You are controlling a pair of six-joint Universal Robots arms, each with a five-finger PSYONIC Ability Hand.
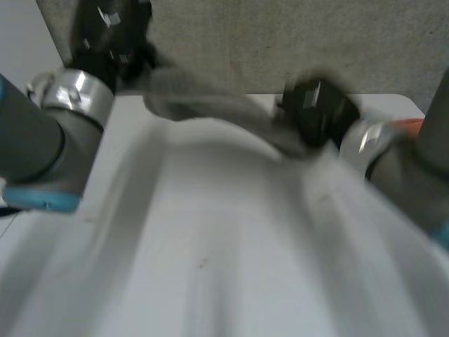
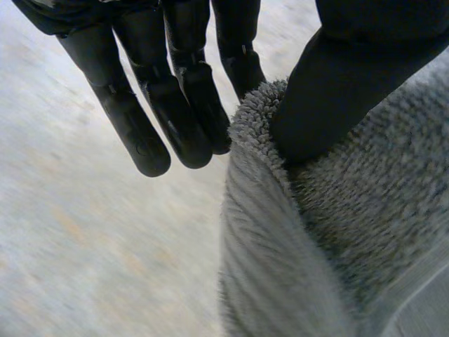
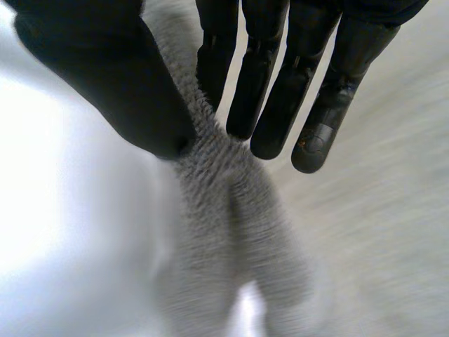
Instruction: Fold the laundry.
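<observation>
A grey fleecy cloth is held up between both hands, its top edge stretched from one to the other. My left hand is raised at one end of that edge. Its thumb presses the fleece against straight fingers. My right hand holds the other end lower down, where the thumb and fingers pinch a bunched ridge of cloth.
The white table shows behind the right hand. A speckled grey wall rises beyond its far edge. Both forearms flank the cloth.
</observation>
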